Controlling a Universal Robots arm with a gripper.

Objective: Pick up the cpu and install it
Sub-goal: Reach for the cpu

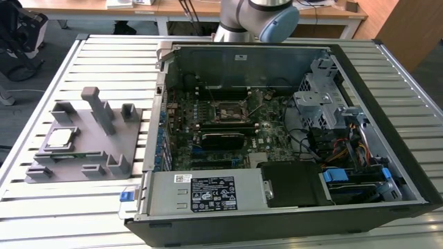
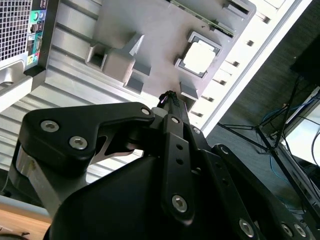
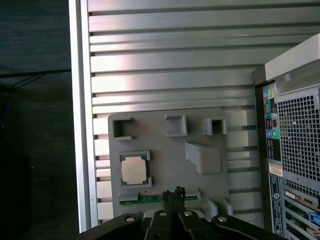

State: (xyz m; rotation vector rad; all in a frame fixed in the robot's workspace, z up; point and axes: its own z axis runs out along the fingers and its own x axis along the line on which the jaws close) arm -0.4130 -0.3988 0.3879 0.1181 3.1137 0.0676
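Small flat square silver-topped cpu (image 3: 134, 170) sits seated in grey plastic fixture plate (image 3: 165, 155) on slatted metal counter (image 3: 165, 65) — black gripper (image 3: 172, 192) near plate edge, jaws pressed together, empty.

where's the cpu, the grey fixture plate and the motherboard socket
cpu (image 3: 134, 170), first wrist view, middle of its shiny top
fixture plate (image 3: 165, 152), first wrist view, bare flat part between the posts
motherboard socket (image 1: 231, 110), exterior view, middle of the square frame
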